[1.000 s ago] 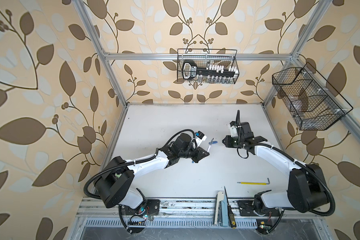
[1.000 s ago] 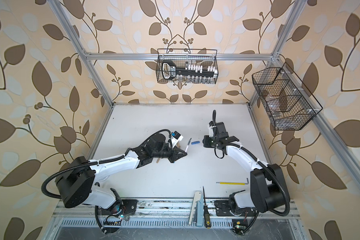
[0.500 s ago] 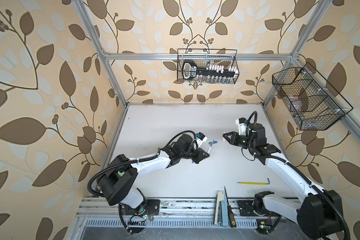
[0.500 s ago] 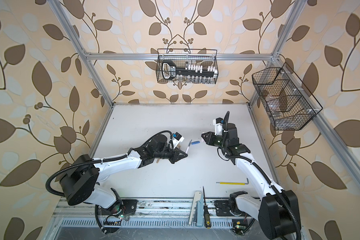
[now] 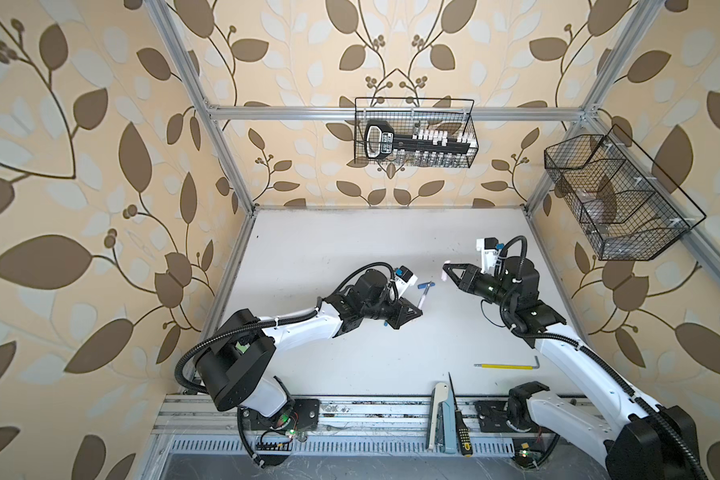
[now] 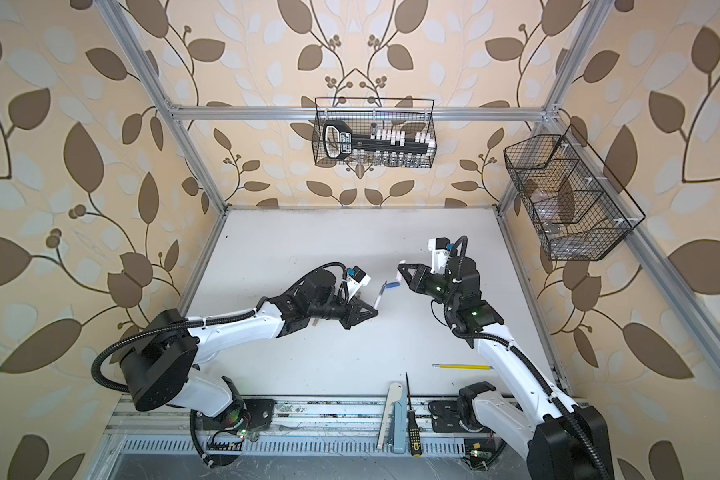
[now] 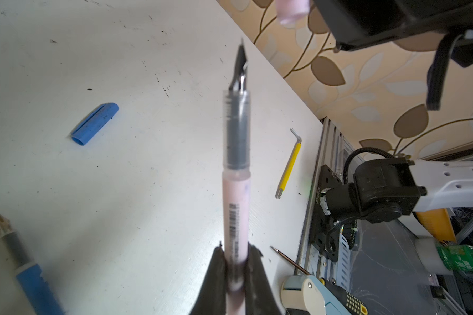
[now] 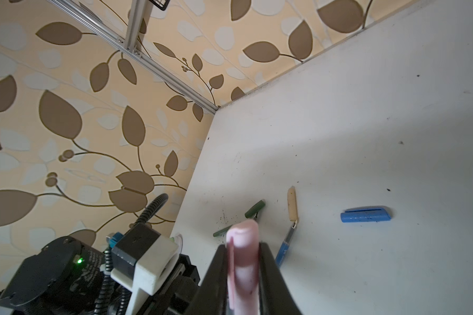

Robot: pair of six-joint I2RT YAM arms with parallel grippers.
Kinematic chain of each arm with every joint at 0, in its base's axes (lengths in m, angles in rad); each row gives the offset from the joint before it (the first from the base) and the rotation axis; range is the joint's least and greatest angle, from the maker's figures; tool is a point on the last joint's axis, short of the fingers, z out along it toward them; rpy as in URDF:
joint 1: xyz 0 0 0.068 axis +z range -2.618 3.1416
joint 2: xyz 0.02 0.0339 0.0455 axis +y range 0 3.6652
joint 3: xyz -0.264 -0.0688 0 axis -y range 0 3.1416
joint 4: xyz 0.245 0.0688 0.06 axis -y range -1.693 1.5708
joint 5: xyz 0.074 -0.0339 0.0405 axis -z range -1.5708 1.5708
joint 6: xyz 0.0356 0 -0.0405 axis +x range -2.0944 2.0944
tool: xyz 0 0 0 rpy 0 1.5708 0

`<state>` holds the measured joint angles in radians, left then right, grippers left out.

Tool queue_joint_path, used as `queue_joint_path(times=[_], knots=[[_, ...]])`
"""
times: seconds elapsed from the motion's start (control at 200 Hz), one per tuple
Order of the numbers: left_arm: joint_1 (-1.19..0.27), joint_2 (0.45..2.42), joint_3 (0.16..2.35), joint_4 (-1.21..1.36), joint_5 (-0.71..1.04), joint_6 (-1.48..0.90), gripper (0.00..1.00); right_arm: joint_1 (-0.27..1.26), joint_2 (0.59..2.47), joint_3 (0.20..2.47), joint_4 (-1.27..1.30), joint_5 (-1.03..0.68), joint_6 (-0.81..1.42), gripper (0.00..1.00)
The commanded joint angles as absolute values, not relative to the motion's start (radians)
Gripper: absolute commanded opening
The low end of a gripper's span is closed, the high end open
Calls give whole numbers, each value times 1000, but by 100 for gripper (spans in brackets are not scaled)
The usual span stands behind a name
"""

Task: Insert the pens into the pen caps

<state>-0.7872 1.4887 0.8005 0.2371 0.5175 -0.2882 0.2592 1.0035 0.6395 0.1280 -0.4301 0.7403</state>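
Your two top views look steeply down from high over the front rail toward the back wall, far enough off to hold the whole surface edge to edge, and they share nearly the same scene. Your left wrist camera sits close behind the left hand, sighting along the pink pen toward the right arm's base; your right wrist camera sits close behind the right hand and its pink cap, facing the surface's back left corner, and every view catches the blue cap.
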Motion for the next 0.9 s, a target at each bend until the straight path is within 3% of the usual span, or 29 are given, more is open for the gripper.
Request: queue_joint_path(times=[0.0, 0.895], knots=[[-801, 1452, 805, 286, 548, -296, 0, 275, 1012, 620, 203, -400, 781, 20], [-805, 1447, 797, 301, 554, -304, 0, 326, 1091, 613, 312, -361, 803, 20]])
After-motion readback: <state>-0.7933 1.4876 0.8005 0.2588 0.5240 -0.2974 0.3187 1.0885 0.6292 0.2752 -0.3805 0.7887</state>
